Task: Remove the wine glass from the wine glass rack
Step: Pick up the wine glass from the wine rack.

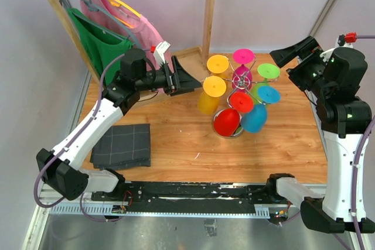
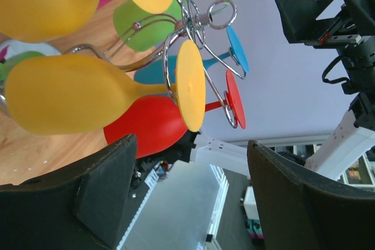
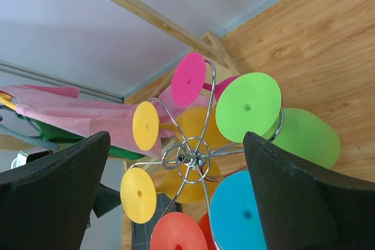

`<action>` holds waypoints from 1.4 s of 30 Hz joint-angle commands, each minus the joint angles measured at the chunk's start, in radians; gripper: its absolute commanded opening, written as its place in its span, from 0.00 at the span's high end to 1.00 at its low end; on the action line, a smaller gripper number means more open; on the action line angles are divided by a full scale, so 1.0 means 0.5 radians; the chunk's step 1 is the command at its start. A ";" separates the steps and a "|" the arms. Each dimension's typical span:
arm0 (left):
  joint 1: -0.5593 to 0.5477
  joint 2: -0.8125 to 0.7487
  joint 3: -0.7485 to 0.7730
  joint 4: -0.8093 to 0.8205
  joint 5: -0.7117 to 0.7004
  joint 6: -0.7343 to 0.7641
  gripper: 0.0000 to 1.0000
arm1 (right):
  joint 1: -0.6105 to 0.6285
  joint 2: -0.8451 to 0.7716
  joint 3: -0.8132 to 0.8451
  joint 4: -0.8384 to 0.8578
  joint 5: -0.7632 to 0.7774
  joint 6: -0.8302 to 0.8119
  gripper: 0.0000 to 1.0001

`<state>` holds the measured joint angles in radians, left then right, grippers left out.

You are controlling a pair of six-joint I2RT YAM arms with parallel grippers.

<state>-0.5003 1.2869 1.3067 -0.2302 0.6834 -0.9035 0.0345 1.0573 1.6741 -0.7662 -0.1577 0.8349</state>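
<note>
Left gripper [image 1: 193, 80], jaws standing open and empty, is facing the nearer inverted yellow plastic wine glass [image 1: 207, 105], which is hanging from the shiny chrome wire wine glass rack [image 1: 242, 80] on the wooden tabletop [image 1: 176, 144]. Right gripper [image 1: 281, 64], likewise open, is hovering at the rack's opposite side.
</note>
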 commanded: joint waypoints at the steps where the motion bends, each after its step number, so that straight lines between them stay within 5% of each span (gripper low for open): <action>1: -0.046 0.077 0.050 0.113 0.138 -0.113 0.20 | -0.001 -0.042 -0.019 0.006 -0.007 0.015 0.01; 19: -0.079 0.163 0.151 0.121 0.165 -0.197 0.46 | -0.002 -0.006 -0.008 -0.012 -0.003 -0.007 0.01; 42: -0.079 0.224 0.066 0.157 0.232 -0.276 0.49 | -0.002 -0.043 -0.060 -0.014 0.019 -0.004 0.01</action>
<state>-0.5320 1.3983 1.3441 -0.1772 0.7692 -1.0309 0.0345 1.0565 1.6562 -0.7803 -0.1570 0.8345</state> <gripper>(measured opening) 0.522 0.985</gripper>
